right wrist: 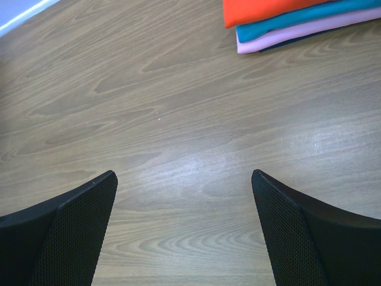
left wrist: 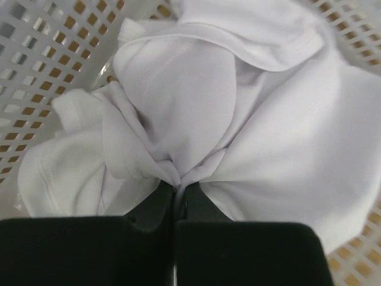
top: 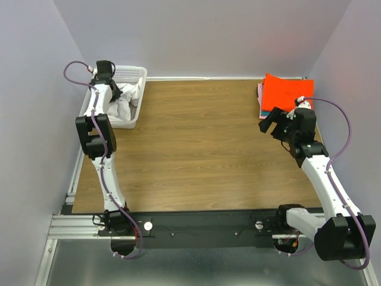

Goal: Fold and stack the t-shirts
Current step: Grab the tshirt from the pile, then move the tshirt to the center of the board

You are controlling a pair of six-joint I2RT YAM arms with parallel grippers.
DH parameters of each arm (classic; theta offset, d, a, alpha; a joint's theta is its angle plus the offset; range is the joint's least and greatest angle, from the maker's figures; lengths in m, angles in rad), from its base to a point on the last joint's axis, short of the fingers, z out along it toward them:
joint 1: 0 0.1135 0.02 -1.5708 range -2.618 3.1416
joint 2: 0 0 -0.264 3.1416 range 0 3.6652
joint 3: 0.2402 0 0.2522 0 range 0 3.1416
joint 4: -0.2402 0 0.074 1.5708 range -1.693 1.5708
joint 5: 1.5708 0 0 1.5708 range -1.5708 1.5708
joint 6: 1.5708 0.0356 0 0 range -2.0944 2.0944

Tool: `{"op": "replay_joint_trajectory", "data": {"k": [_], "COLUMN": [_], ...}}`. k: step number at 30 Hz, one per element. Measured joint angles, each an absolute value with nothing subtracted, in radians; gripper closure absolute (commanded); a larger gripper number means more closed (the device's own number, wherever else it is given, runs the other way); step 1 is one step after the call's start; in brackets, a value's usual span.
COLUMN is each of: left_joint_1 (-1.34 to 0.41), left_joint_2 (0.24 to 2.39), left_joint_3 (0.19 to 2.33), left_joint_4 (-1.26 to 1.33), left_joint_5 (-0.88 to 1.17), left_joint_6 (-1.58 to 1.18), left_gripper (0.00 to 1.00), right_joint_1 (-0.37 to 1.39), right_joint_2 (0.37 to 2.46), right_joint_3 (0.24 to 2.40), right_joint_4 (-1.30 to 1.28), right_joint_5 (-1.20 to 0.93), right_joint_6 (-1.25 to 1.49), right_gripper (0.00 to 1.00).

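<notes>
Folds of the white t-shirt (left wrist: 196, 107), pinched by the left claw (left wrist: 177, 189), perhaps hide another; right claw (right wrist: 184, 174) spread.

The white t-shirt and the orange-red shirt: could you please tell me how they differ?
The white t-shirt lies crumpled; the orange-red shirt is folded flat. The white t-shirt sits in the basket, pinched by the left fingers; the orange-red shirt tops the stack on the table, untouched. Both are plain cloth.

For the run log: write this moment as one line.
left gripper: shut on white t-shirt in basket | right gripper: open over table
</notes>
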State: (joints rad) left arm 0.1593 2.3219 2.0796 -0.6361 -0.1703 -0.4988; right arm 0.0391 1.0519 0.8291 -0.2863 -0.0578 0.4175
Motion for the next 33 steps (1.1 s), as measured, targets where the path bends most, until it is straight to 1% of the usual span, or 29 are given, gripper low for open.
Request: {"op": "replay_joint_trajectory", "data": {"k": [6, 13, 15, 19, 22, 23, 24, 25, 26, 28, 29, 30, 32, 33], "left_joint_1": [0.160, 0.126, 0.078, -0.088, -0.247, -0.273, -0.330, -0.358, -0.392, -0.435, -0.451, -0.457, -0.463, -0.463], "left_joint_2": [2.092, 1.679, 1.586, 1.453, 1.368, 1.356, 1.330, 1.313, 1.294, 1.269, 1.265, 1.267, 1.292, 1.306], "left_joint_3": [2.078, 2.012, 1.983, 1.895, 1.782, 1.761, 1.697, 1.654, 1.590, 1.485, 1.431, 1.394, 1.311, 1.265], "left_joint_4": [-0.633, -0.533, -0.495, -0.424, -0.346, -0.336, -0.291, -0.273, -0.235, -0.207, -0.189, -0.180, -0.165, -0.158], "left_joint_5": [-0.134, -0.089, -0.080, -0.047, 0.004, 0.018, 0.035, 0.043, 0.050, 0.058, 0.062, 0.065, 0.068, 0.062], "left_joint_6": [-0.503, -0.498, -0.488, -0.456, -0.441, -0.438, -0.434, -0.434, -0.434, -0.432, -0.438, -0.443, -0.447, -0.451], "left_gripper": [1.00, 1.00, 1.00, 1.00, 1.00, 1.00, 1.00, 0.96, 0.72, 0.40, 0.14, 0.08, 0.01, 0.01], "right_joint_1": [0.039, 0.039, 0.039, 0.039, 0.039, 0.039, 0.039, 0.039, 0.039, 0.039, 0.039, 0.039, 0.039, 0.039], "right_joint_2": [1.041, 0.992, 0.978, 0.953, 0.923, 0.909, 0.895, 0.883, 0.869, 0.850, 0.845, 0.839, 0.839, 0.842], "right_joint_3": [0.829, 0.829, 0.829, 0.829, 0.829, 0.829, 0.829, 0.829, 0.829, 0.829, 0.829, 0.829, 0.829, 0.829], "right_joint_4": [-0.287, -0.286, -0.286, -0.286, -0.286, -0.287, -0.286, -0.286, -0.286, -0.286, -0.286, -0.286, -0.286, -0.286], "right_joint_5": [-0.075, -0.129, -0.145, -0.149, -0.147, -0.146, -0.146, -0.144, -0.140, -0.130, -0.126, -0.119, -0.117, -0.117], "right_joint_6": [0.418, 0.418, 0.419, 0.426, 0.433, 0.437, 0.437, 0.438, 0.439, 0.441, 0.442, 0.445, 0.445, 0.445], "right_gripper": [0.00, 0.00, 0.00, 0.00, 0.00, 0.00, 0.00, 0.00, 0.00, 0.00, 0.00, 0.00, 0.00, 0.00]}}
